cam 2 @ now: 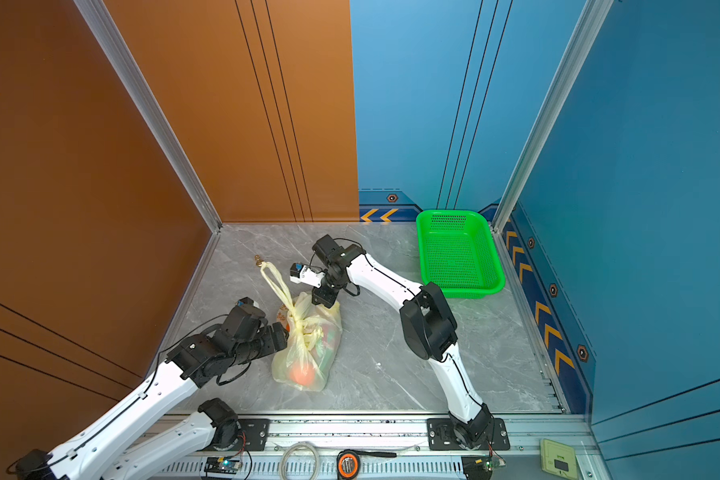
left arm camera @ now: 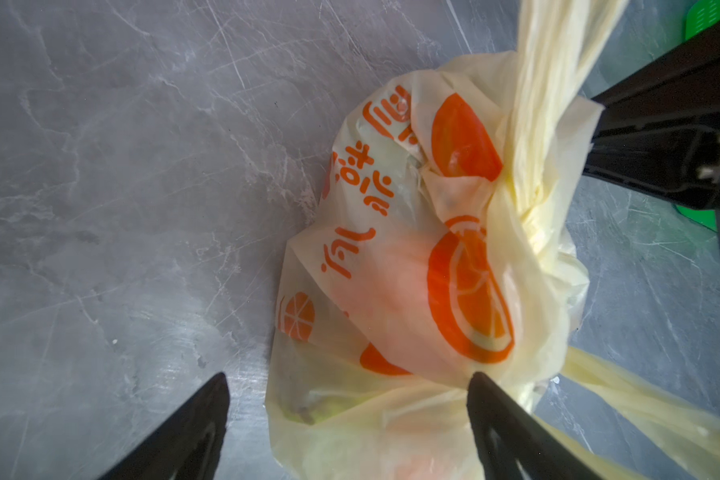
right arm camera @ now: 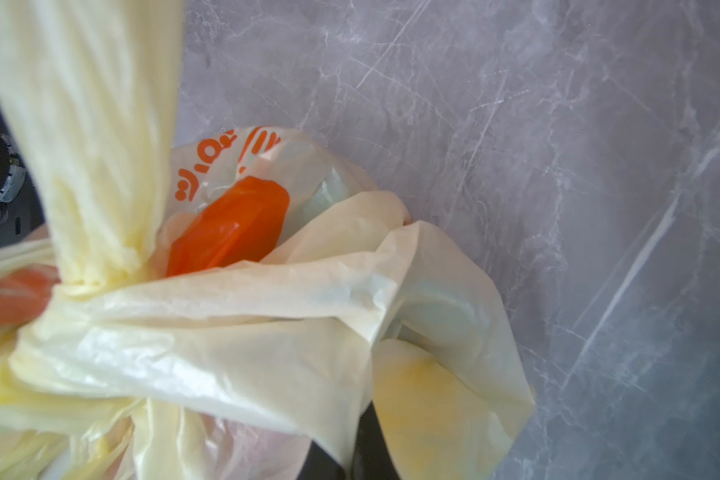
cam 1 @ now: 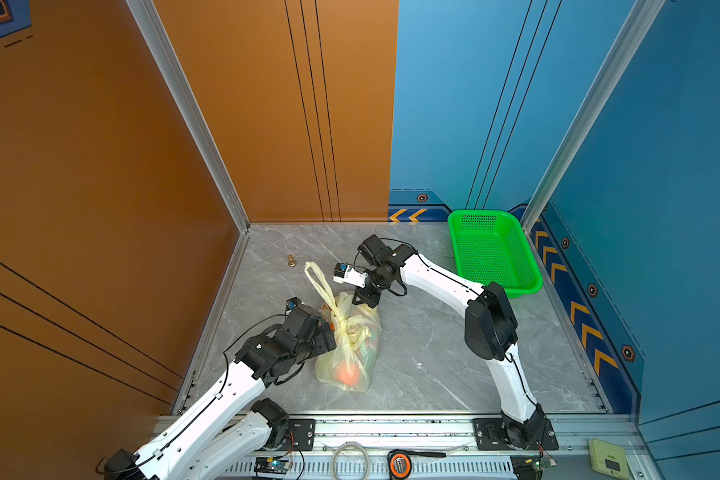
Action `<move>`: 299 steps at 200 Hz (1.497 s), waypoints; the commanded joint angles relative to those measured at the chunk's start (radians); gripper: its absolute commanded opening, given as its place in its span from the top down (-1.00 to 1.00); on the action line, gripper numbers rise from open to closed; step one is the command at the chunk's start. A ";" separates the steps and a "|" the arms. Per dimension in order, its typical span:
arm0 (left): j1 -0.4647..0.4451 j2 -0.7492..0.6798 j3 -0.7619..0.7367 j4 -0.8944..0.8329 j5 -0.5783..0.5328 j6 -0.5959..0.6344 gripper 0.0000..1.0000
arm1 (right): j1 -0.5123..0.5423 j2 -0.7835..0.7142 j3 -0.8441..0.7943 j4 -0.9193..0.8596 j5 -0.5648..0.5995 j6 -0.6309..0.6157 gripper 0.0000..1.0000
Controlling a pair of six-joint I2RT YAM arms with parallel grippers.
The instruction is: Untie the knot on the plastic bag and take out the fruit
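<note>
Right gripper (cam 1: 366, 302) pinches the far end of a tied bag; left gripper (left arm camera: 348, 399) stands wide at its left side.

The thin, translucent pale yellow plastic bag (cam 1: 350, 353) with orange fruit prints lies on the grey marble-patterned tabletop (cam 1: 433, 353), left of centre between the two arms. The knot (cam 1: 343, 321), a bunched twist of the handle strips, is tied, and its long thin loops (cam 1: 319, 278) trail toward the far left, ending near a small brass pawn-shaped figure (cam 1: 291, 260). The fruit (cam 1: 347, 374) sits inside the bag, with a round orange piece showing through the near end. The right jaws are closed on a fold of bag film. The left jaws are spread, with one finger (left arm camera: 499, 419) against the bag. A bright green perforated plastic basket (cam 1: 495, 253) stands at the far right.
</note>
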 commanded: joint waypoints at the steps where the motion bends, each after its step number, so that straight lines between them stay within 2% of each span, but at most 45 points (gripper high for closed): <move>1: -0.009 0.007 0.037 -0.018 -0.024 0.028 -0.81 | -0.065 -0.086 -0.075 0.017 0.021 0.062 1.00; 21: -0.009 0.018 0.043 -0.017 -0.024 0.039 -0.82 | -0.107 -0.148 -0.146 0.023 0.057 0.099 1.00; 46: -0.011 0.029 0.052 -0.017 -0.030 0.043 -0.82 | -0.156 -0.244 -0.322 0.051 0.083 0.134 1.00; 91: -0.014 0.072 0.082 0.008 -0.034 0.082 -0.85 | -0.175 -0.428 -0.574 0.115 0.109 0.197 1.00; 119: 0.003 0.142 0.128 0.056 -0.014 0.162 -0.89 | -0.176 -0.447 -0.609 0.142 0.139 0.223 1.00; 149: 0.091 0.233 0.218 0.075 0.036 0.298 -0.92 | -0.191 -0.463 -0.576 0.143 0.151 0.246 1.00; 175: 0.208 0.286 0.276 0.104 0.105 0.425 -0.92 | -0.200 -0.513 -0.570 0.140 0.143 0.275 0.50; 205: 0.295 0.394 0.368 0.163 0.206 0.567 -0.87 | -0.186 -0.571 -0.571 0.141 0.126 0.299 0.28; 245: 0.246 0.611 0.509 0.175 0.355 0.732 -0.89 | -0.160 -0.562 -0.528 0.141 0.148 0.318 -0.04; 276: 0.206 0.682 0.517 0.174 0.366 0.817 -0.90 | -0.104 -0.543 -0.495 0.154 0.210 0.320 -0.33; 299: 0.201 0.696 0.501 0.183 0.349 0.852 -0.76 | -0.070 -0.529 -0.484 0.187 0.239 0.329 -0.42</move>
